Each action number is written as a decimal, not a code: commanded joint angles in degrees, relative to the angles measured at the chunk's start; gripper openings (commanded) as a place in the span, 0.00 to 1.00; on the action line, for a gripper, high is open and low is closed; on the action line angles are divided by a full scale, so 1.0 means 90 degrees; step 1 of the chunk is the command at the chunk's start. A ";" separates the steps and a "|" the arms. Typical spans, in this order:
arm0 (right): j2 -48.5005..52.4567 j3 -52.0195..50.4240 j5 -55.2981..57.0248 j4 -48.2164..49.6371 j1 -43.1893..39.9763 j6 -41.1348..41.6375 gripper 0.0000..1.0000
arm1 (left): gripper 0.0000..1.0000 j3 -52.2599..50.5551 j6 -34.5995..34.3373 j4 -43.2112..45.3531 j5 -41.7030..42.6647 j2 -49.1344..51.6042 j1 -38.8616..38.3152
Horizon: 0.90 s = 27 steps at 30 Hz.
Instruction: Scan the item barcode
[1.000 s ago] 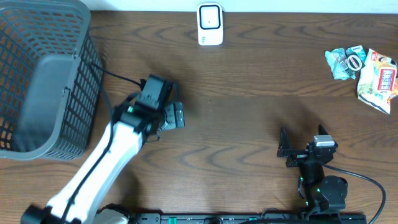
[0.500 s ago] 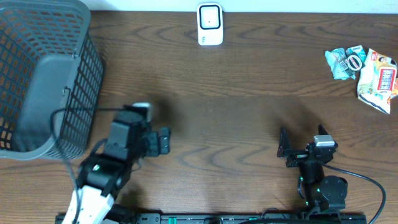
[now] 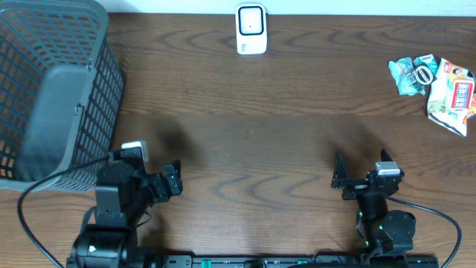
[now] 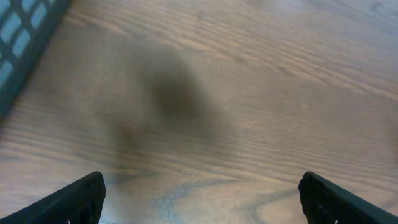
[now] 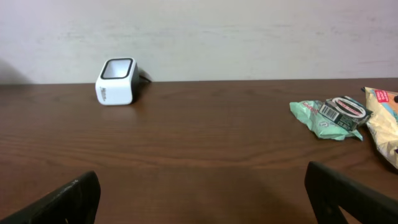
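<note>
From above, 2 snack packs lie at the far right of the table point(image 3: 297, 112): a teal pack point(image 3: 411, 74) and a white pack point(image 3: 452, 93) right beside it. The right gripper point(image 3: 360, 165) sits near the front edge with its fingers wide apart and nothing in them. It points at the far wall, so the packs lie ahead of it and off to its right, well apart from it. The left gripper point(image 3: 173, 181) is wide open and empty too. It is down by the basket point(image 3: 52, 97), much farther from the packs, so I think the right arm is the nearer one. The scanner point(image 3: 251, 30) stands at the far edge, ahead and left of the right gripper. The white pack's long side runs far to near, a bit tilted. The teal one is crumpled, with no clear long side. The left wrist view shows only bare wood, a dark shadow, a basket corner and 2 fingertips. In the right wrist view the scanner is on the left and the packs on the right, but the picture's edge cuts off the white pack. I cannot make out a barcode, and the print on the black roll lying on the teal pack is too small to read.
</note>
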 commanded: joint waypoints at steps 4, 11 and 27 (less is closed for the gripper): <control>-0.0039 -0.0019 0.0075 -0.0027 -0.0039 -0.0007 0.99 | 0.98 -0.0952 0.0435 0.0826 0.1154 -0.1083 0.0311; -0.0039 -0.0019 0.0075 -0.0027 -0.0039 -0.0007 0.99 | 0.98 -0.1455 0.0430 0.0984 0.1163 -0.2356 0.0311; -0.0039 -0.0019 0.0075 -0.0024 -0.0039 -0.0007 0.99 | 0.98 -0.2992 0.0379 0.3745 0.1088 -0.3427 0.0311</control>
